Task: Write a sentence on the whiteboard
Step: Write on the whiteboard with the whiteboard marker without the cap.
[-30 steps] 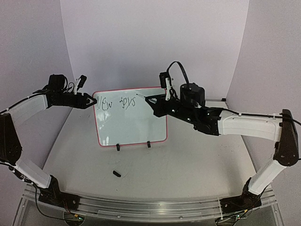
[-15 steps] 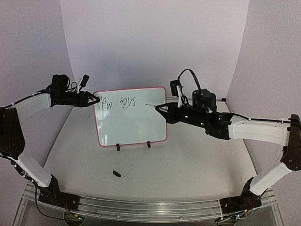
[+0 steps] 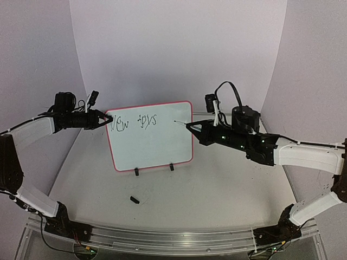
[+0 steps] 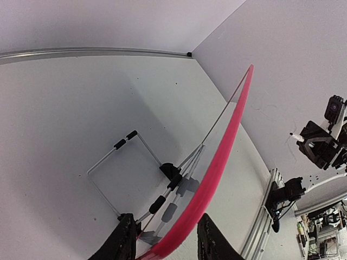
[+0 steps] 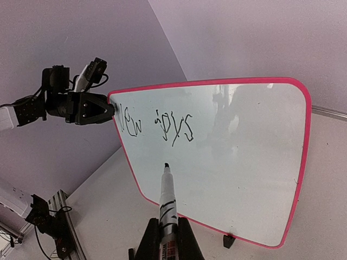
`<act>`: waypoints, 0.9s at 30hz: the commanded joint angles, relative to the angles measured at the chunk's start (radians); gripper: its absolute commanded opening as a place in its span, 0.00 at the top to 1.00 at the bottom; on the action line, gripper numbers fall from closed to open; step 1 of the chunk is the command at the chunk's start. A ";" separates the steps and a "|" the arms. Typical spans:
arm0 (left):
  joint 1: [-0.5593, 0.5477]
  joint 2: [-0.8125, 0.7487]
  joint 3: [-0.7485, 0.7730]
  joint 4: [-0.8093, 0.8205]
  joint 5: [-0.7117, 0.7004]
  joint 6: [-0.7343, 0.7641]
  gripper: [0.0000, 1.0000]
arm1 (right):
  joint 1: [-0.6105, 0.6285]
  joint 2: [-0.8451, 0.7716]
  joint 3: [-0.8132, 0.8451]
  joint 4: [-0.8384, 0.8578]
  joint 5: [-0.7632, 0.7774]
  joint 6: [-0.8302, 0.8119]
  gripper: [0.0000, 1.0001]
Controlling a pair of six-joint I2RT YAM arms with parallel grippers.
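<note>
A: Pale lilac walls on three sides and a grey-white table (image 3: 227,184). Where's the board?

B: The whiteboard (image 3: 157,149) stands on its two feet mid-table, a little left of centre, with its face toward the arms.

A: And the writing?

B: The sentence (image 3: 147,121) reads "New joys" along the top left. The rest of the board is bare, so I'd judge the writing step is under way with more to come.

A: Next move?

B: Probably the third word. The tip has to meet the board right of "joys" or lower down, and the board has to be held steady.

A: Grippers?

B: The right gripper (image 5: 168,238) is clamped on the marker (image 5: 167,197). The tip is at the board just right of "joys", but I can't tell whether it touches. The left gripper (image 4: 167,244) is partly open, astride the board's left rim. Gaps show on both sides, so it isn't pinching the rim.
</note>
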 commanded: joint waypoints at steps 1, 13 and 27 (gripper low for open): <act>0.000 -0.059 -0.019 0.021 -0.020 -0.041 0.64 | 0.002 -0.027 -0.011 -0.003 0.018 -0.010 1.00; 0.001 0.012 0.048 -0.065 -0.086 0.060 0.64 | 0.003 0.126 0.086 -0.018 0.152 -0.122 1.00; 0.001 0.009 0.030 -0.056 -0.066 0.110 0.80 | 0.002 0.325 0.257 0.072 0.171 -0.163 1.00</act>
